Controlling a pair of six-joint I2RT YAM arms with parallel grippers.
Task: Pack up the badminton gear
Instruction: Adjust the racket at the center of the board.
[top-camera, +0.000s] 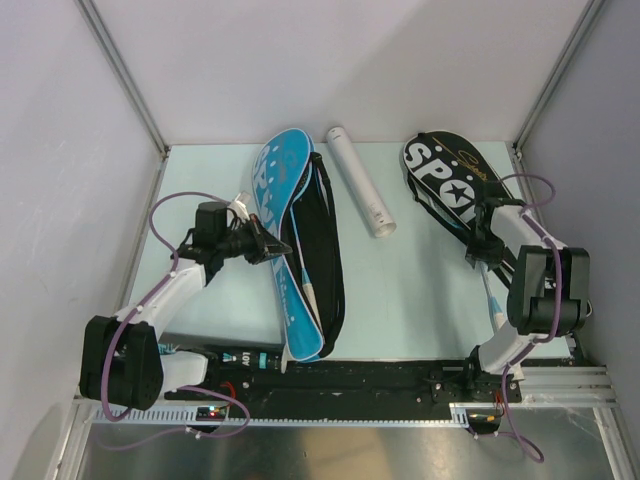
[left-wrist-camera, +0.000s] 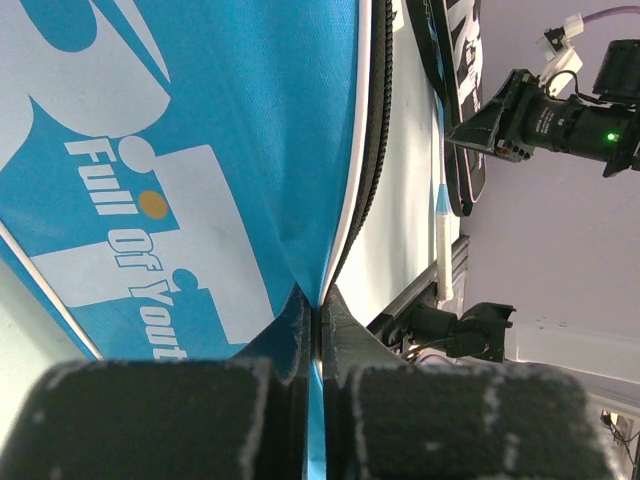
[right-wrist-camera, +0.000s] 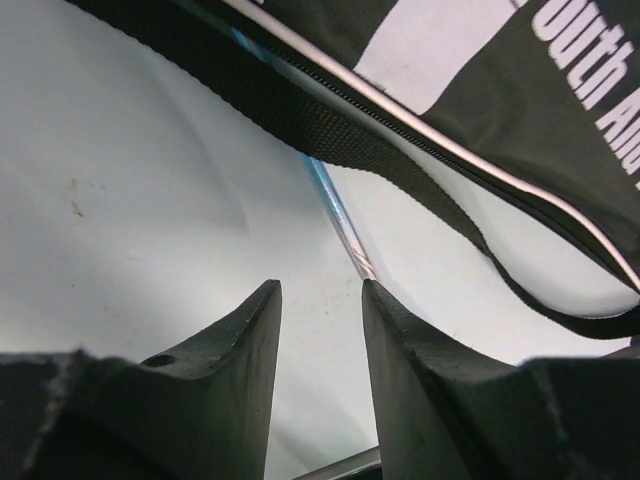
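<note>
A blue "SPORT" cover (top-camera: 285, 190) lies left of centre, its flap lifted off a black-lined half (top-camera: 325, 250). My left gripper (top-camera: 268, 246) is shut on that blue flap's edge; the left wrist view shows the blue fabric (left-wrist-camera: 200, 150) pinched between the jaws (left-wrist-camera: 318, 312), beside the zipper (left-wrist-camera: 376, 150). A black "SPORT" cover (top-camera: 445, 180) lies at the back right. My right gripper (top-camera: 482, 255) stands open just below it. A thin racket shaft (right-wrist-camera: 338, 215) runs out from under the black cover (right-wrist-camera: 500, 90) and its strap (right-wrist-camera: 320, 128), touching the right fingertip (right-wrist-camera: 372, 295). Nothing lies between those jaws (right-wrist-camera: 320, 290).
A white shuttle tube (top-camera: 361, 182) lies between the two covers. A light-blue and white racket handle (top-camera: 497, 310) points toward the right arm's base. A black handle (top-camera: 245, 357) rests along the near rail. Grey walls close in the table on both sides.
</note>
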